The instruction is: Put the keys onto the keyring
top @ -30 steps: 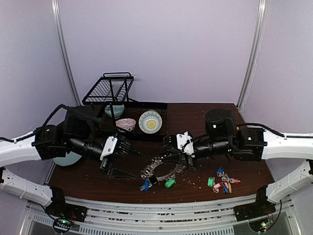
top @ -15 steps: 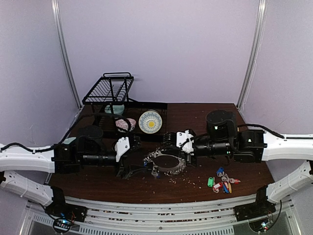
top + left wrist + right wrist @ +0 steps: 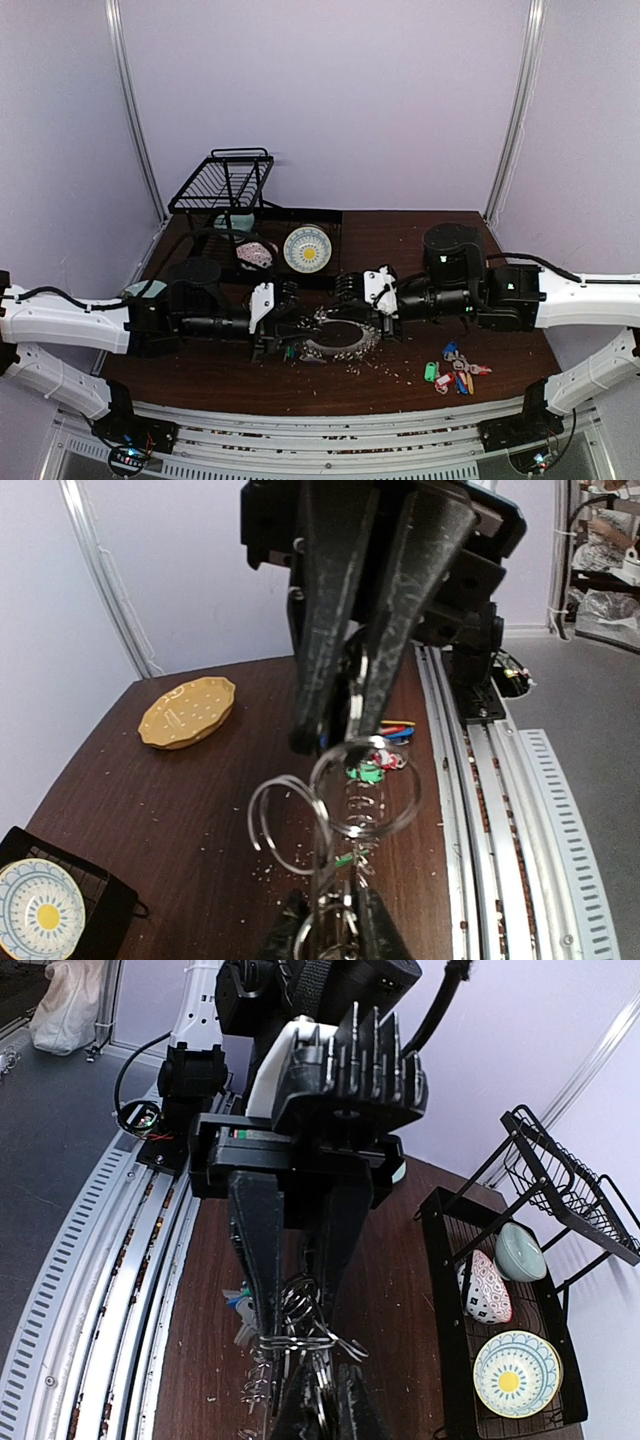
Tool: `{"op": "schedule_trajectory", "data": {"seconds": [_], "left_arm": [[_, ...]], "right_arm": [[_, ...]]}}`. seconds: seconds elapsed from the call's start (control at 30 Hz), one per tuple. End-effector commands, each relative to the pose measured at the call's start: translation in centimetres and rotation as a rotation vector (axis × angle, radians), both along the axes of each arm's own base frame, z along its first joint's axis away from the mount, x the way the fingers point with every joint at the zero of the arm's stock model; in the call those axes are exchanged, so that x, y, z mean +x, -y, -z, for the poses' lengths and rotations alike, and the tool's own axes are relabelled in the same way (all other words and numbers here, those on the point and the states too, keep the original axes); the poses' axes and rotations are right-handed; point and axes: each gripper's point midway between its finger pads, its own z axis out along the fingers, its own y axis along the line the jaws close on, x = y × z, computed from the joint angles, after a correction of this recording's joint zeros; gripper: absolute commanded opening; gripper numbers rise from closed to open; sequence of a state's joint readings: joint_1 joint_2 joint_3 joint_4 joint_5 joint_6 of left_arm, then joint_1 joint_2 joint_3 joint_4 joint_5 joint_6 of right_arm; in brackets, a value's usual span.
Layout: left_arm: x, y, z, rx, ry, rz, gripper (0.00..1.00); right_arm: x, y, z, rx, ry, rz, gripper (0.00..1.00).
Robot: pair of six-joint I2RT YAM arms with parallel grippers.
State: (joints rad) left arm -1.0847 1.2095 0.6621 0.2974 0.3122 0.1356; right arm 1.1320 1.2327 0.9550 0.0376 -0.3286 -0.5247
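Observation:
The dark grey keyring (image 3: 349, 348) hangs low over the brown table between both arms, with silver rings (image 3: 365, 785) standing up from its rim. My left gripper (image 3: 286, 337) is shut on the ring's left rim; in the left wrist view its fingertips (image 3: 332, 935) pinch rim and wire loops. From the other side my right gripper (image 3: 347, 318) is shut on the right rim, its tips (image 3: 330, 1410) closed over it. Small silver keys (image 3: 230, 1305) with a bit of blue and green show beside the left fingers (image 3: 255, 1240).
A bunch with coloured tags (image 3: 458, 372) lies at the front right. At the back stand a black wire rack (image 3: 225, 180) and a black tray (image 3: 325, 215) holding a yellow-patterned plate (image 3: 306, 247) and a patterned bowl (image 3: 258, 254). A yellow dish (image 3: 188, 712) sits far right. Crumbs dot the table.
My left gripper swung right to the keyring and closed on its left rim. The right gripper kept its grip, and the ring sank lower and flatter.

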Motion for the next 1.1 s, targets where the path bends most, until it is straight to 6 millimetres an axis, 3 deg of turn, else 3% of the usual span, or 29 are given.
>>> {"op": "schedule_trajectory", "data": {"seconds": [0.0, 0.03, 0.17, 0.33, 0.43, 0.53, 0.6, 0.77, 0.87, 1.07], "left_arm": [[-0.5, 0.1, -3.1, -0.087, 0.041, 0.034, 0.06], [-0.3, -0.1, -3.1, -0.083, 0.041, 0.022, 0.01], [1.3, -0.6, -3.1, -0.068, 0.040, -0.082, 0.00], [4.4, -1.9, -3.5, -0.037, 0.066, -0.312, 0.00], [6.3, -3.4, -4.8, -0.050, 0.104, -0.466, 0.00], [7.4, -4.7, -6.2, -0.069, 0.159, -0.565, 0.00], [7.9, -5.4, -7.2, -0.088, 0.204, -0.608, 0.00], [8.9, -6.7, -8.3, -0.144, 0.274, -0.706, 0.00], [9.0, -6.9, -8.3, -0.166, 0.259, -0.725, 0.00], [8.7, -6.9, -9.1, -0.194, 0.261, -0.711, 0.00]], "right_arm": [[-0.8, 0.1, -2.1, 0.081, 0.013, -0.039, 0.00], [-0.7, 0.2, -2.1, 0.083, 0.013, -0.032, 0.00], [0.4, 0.6, -1.7, 0.092, 0.015, 0.036, 0.00], [2.8, 2.0, -1.3, 0.112, -0.006, 0.205, 0.32], [2.3, 2.4, -1.9, 0.141, -0.054, 0.197, 0.40], [0.3, 1.6, -3.2, 0.203, -0.168, 0.100, 0.44], [-0.3, 0.8, -4.2, 0.277, -0.303, 0.071, 0.44], [2.9, -0.9, -6.8, 0.549, -0.594, 0.205, 0.26], [4.2, -1.9, -7.5, 0.643, -0.692, 0.243, 0.20], [5.9, -3.0, -7.3, 0.763, -0.767, 0.267, 0.19]]}}
